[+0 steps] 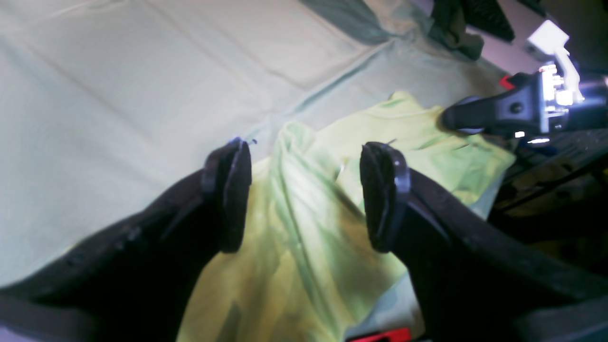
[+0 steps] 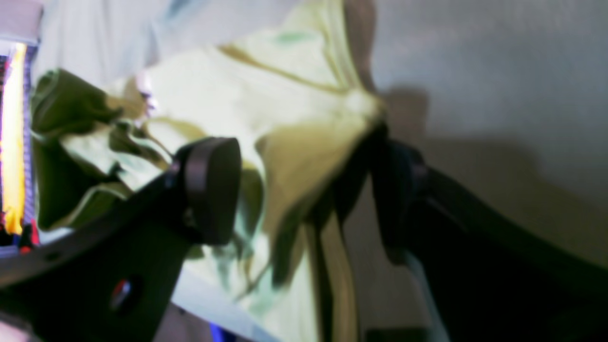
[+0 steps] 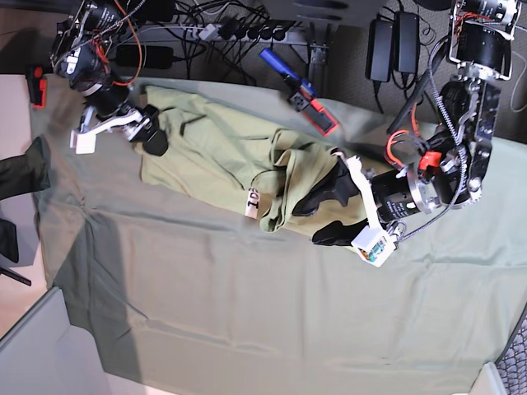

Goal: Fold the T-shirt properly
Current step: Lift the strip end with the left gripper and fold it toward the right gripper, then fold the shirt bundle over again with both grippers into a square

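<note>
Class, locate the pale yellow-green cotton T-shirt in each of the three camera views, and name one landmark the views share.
Left wrist: the pale yellow-green cotton T-shirt lies centre to lower middle.
Right wrist: it fills the centre, bunched and blurred.
Base: it lies rumpled at upper middle.
Shared landmark: the dull grey-green table cloth beneath it.

Base view overhead, far; two wrist views close behind each tool, sharing the T-shirt.

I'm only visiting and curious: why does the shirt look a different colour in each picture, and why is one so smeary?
Left wrist view: bright light washes the T-shirt to a vivid yellow-green, and the near tool is dark and soft. Right wrist view: blurred throughout, with a heavy shadow on the table cloth. Base view: sharpest and evenly lit, the shirt a duller olive.
</note>
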You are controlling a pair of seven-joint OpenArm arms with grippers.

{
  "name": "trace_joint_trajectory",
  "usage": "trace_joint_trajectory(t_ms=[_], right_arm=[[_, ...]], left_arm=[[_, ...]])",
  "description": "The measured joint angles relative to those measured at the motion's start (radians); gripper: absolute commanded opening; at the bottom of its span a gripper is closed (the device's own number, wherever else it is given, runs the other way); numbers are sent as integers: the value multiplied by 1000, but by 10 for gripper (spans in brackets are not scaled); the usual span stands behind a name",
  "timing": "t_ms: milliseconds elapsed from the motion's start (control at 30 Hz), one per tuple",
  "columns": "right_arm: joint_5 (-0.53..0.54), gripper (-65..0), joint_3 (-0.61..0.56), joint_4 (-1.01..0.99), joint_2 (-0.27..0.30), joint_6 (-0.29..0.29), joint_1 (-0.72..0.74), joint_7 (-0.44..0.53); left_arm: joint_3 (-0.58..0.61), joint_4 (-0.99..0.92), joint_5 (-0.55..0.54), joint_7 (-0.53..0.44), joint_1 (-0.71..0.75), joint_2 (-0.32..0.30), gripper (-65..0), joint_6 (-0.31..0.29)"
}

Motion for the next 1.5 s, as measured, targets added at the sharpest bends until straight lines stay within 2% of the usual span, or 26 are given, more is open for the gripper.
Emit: trace_joint_trajectory(t_ms=[133, 200, 367, 433, 567, 667, 800, 967, 1033, 1100, 1200, 1400, 1500], right_arm=[[17, -218, -5, -2, -11, 6, 10, -11], [17, -257, -20, -2, -13, 6, 10, -13], [14, -554, -65, -5, -22, 7, 9, -40], [9, -650, -74, -6, -23, 7, 8, -38], [-51, -650, -74, -6, -24, 7, 8, 36], [-100, -650, -43, -8, -8, 8, 19, 60], [-164, -650, 21, -10, 81, 9, 30, 66], [-149, -650, 100, -15, 198, 9, 29, 63], [-100, -650, 122, -12, 227, 9, 30, 59], [-92, -650, 124, 6, 232, 9, 38, 51], [-80, -650, 124, 55, 193, 9, 68, 0], [-50, -650, 122, 301, 5, 9, 68, -26], [-63, -650, 122, 401, -68, 9, 73, -24]], left_arm=[[0, 0, 2, 9, 0, -2, -259, 0], [0, 0, 1, 8, 0, -2, -259, 0], [-15, 0, 3, 9, 0, -2, -259, 0], [-58, 0, 3, 9, 0, -2, -259, 0], [-176, 1, 1, 15, -14, -2, -259, 0], [-244, 3, -43, 22, -16, -42, -259, 0], [-303, 3, -95, 100, -13, -90, -259, 0], [-372, 3, -181, 148, -2, -137, -259, 0], [-394, 4, -195, 150, 8, -148, -259, 0], [-401, 4, -196, 151, 19, -146, -259, 0], [-401, 4, -198, 155, 24, -140, -259, 0], [-401, 4, -198, 155, 27, -143, -259, 0], [-401, 4, -198, 154, 25, -143, -259, 0]])
